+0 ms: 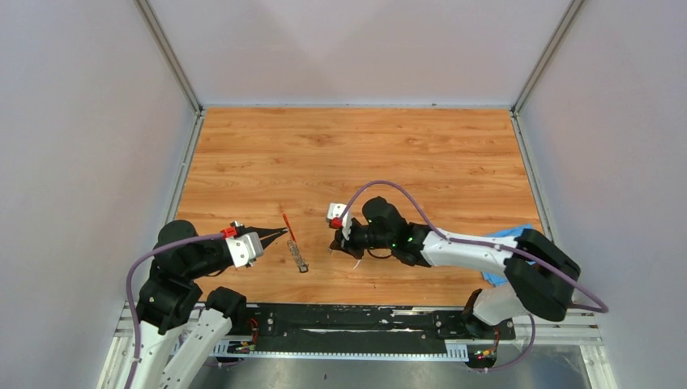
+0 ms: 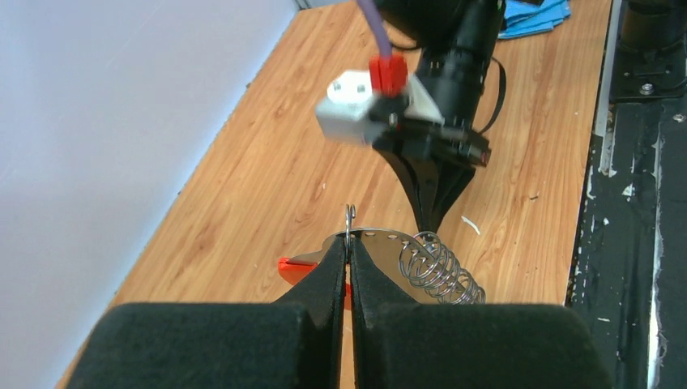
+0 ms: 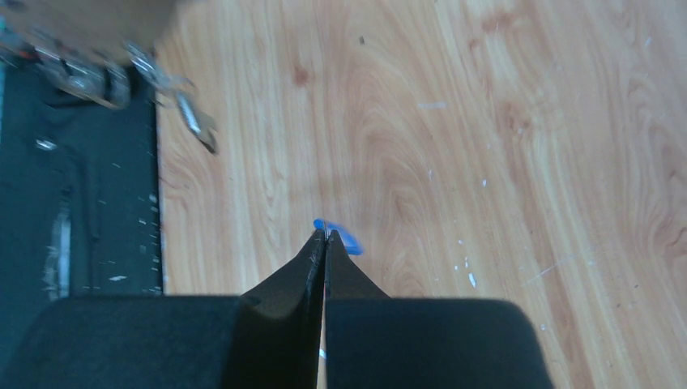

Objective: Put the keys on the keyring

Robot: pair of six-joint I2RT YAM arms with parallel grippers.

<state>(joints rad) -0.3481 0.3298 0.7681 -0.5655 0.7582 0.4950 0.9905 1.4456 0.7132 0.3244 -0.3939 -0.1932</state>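
Note:
My left gripper [image 1: 277,235] is shut on the keyring [image 1: 289,231], which shows as a thin red strip with grey metal pieces [image 1: 299,258] hanging toward the table. In the left wrist view the jaws pinch a thin wire ring [image 2: 350,217] beside a holed silvery plate [image 2: 385,237], a coil of rings [image 2: 437,274] and a red part [image 2: 293,268]. My right gripper [image 1: 334,243] is shut on the blue-headed key [image 3: 343,239], only a blue edge showing past the fingertips [image 3: 318,243]. It is a short way right of the keyring. The black-headed key is not visible.
A blue cloth [image 1: 507,241] lies at the table's right edge, behind the right arm, and shows in the left wrist view [image 2: 535,16]. The black base rail [image 1: 356,320] runs along the near edge. White walls enclose the wooden table [image 1: 364,154].

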